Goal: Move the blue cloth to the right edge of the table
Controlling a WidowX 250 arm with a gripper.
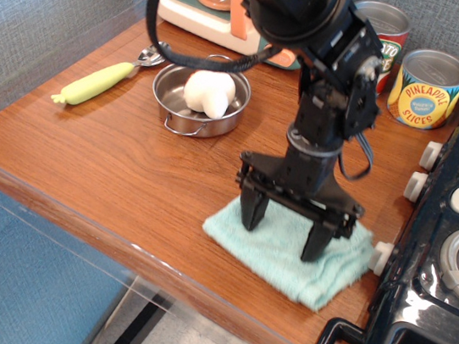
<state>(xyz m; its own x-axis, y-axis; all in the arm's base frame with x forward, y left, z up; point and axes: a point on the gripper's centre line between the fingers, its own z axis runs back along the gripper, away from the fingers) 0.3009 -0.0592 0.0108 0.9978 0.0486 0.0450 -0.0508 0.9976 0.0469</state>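
Cloth on wood, steel and plastic all around

Soft, nubbly terry on the blue cloth (291, 253), matt against the polished wood-grain table (112, 155) with its shiny front edge; upper left, a gleaming steel bowl (200, 104); at right, a glossy black plastic stove (424, 311); the black gripper (284, 228) looks matt, hard.

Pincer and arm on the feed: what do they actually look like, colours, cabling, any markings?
The arm is all black, built from chunky rounded joint housings. Black cables loop loosely beside the wrist and up over the top. The pincer has a wide black crossbar carrying two straight, blocky black fingers. No markings or labels are legible.
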